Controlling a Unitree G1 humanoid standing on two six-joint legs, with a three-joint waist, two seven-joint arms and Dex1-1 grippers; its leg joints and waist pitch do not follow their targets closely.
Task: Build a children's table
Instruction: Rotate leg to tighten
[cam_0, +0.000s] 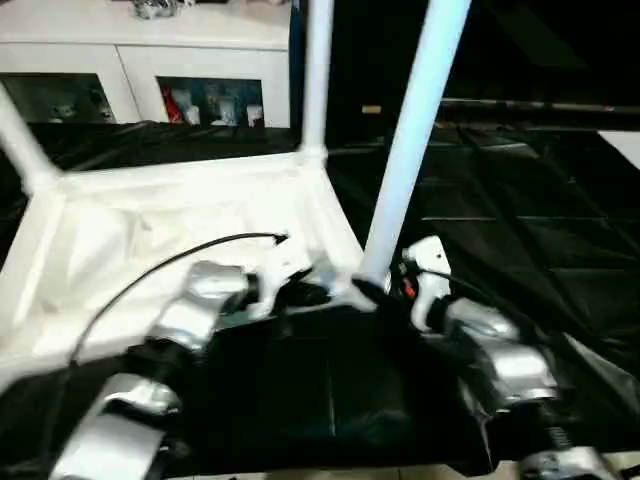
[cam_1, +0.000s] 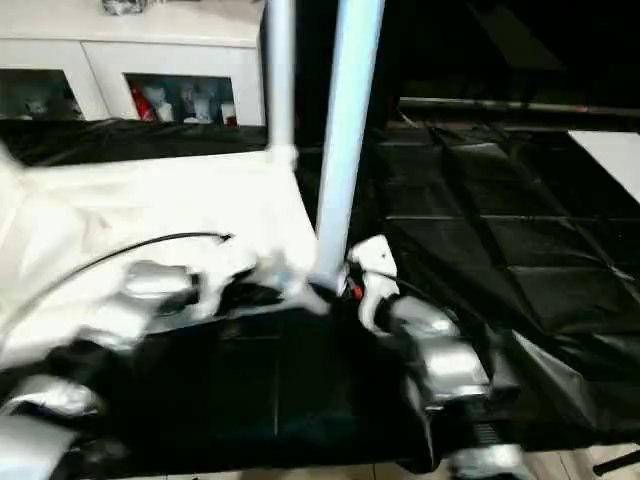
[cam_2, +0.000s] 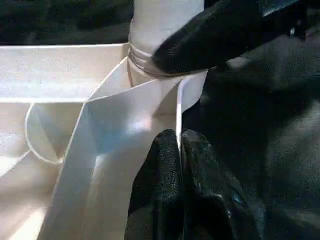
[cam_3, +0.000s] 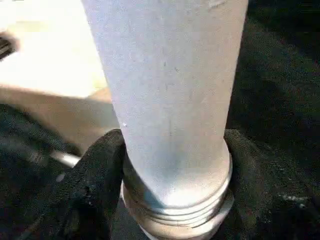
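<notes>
1. three legs stand upright in the head views from the upturned table top (cam_0: 160, 230), which lies on the black-covered work table (cam_0: 520, 250): the near leg (cam_0: 410, 140) at the near right corner, the far leg (cam_0: 317, 75) at the corner behind it, and a third leg (cam_0: 20, 145) at the far left corner. no brand, label or writing can be read anywhere.
2. head views, arms: the left forearm (cam_0: 190, 320) reaches in from the lower left, its gripper end at the top's near rim beside the near leg's base; a black cable (cam_0: 150, 270) arcs over it. the right forearm (cam_0: 500, 360) comes in from the lower right, wrist angled inward to the same corner. a white cabinet (cam_0: 150, 50) stands behind.
3. left wrist view: the left gripper (cam_2: 179, 150) has its two black fingers pressed together on the thin rim wall (cam_2: 178, 107) of the top, pinching it. one finger (cam_2: 220, 35) of the other gripper rests against the threaded collar (cam_2: 142, 57) of the near leg.
4. right wrist view: the right gripper (cam_3: 175, 165) straddles the near leg's base, a black finger on each side, touching it just above the threads; jaws are set wide around the tube.
</notes>
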